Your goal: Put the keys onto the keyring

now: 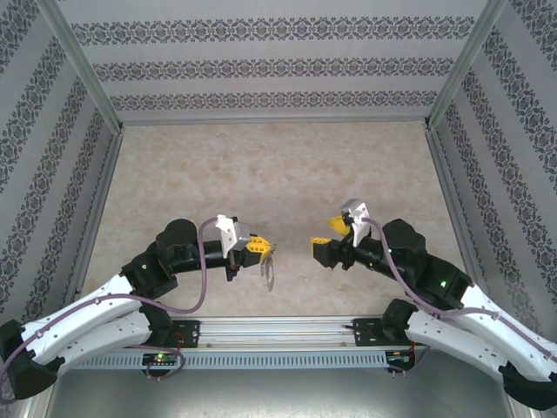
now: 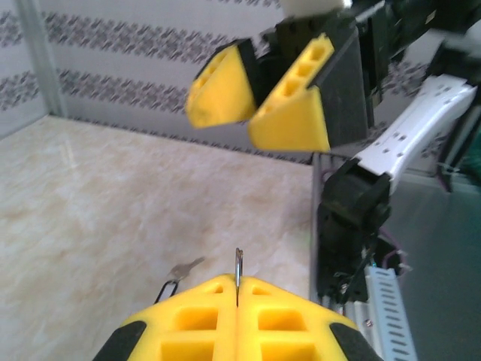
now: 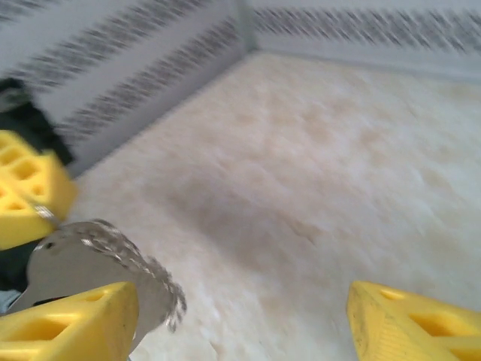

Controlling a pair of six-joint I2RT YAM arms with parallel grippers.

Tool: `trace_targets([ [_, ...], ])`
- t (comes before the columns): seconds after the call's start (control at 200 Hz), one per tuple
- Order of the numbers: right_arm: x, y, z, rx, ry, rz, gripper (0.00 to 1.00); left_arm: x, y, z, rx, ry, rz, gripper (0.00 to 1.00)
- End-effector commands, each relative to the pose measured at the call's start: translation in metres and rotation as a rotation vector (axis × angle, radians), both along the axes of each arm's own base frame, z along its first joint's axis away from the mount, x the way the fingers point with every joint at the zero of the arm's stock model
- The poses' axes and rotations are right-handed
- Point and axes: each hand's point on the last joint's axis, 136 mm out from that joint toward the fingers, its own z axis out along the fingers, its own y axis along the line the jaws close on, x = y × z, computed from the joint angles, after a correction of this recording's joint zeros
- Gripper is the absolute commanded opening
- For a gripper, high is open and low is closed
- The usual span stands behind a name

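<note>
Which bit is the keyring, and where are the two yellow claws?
keyring (image 2: 238, 265), left wrist view, thin wire edge above the shut fingers.
left gripper (image 1: 258, 245), top view, between its yellow fingertips.
right gripper (image 1: 328, 232), top view, gap between its open fingertips.

Yellow gripper fingers (image 2: 289, 124), beige marbled tabletop (image 1: 278, 165), pale walls (image 1: 278, 61) banded with dark floral stripes, silvery keyring (image 3: 90, 259), black-and-white arms (image 1: 87, 322)

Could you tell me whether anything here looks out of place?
The small key shows beside the left fingers, seemingly apart from the keyring they pinch. Nothing looks spilled or damaged.
</note>
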Motion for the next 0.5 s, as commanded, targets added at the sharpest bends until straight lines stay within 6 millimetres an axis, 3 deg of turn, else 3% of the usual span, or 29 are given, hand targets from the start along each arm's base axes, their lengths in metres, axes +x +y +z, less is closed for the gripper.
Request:
trace_targets([
  [0.0, 0.007, -0.04, -0.062, -0.194, 0.275, -0.26, 0.7, 0.01, 0.01, -0.013, 0.063, -0.019, 0.087, 0.0],
  [0.205, 0.005, -0.053, -0.122, -0.38, 0.435, -0.354, 0.67, 0.019, 0.022, -0.014, 0.07, -0.02, 0.178, 0.0],
  [0.495, 0.025, -0.049, -0.165, -0.378, 0.512, -0.44, 0.66, 0.021, 0.03, -0.016, 0.044, -0.004, 0.223, 0.0],
])
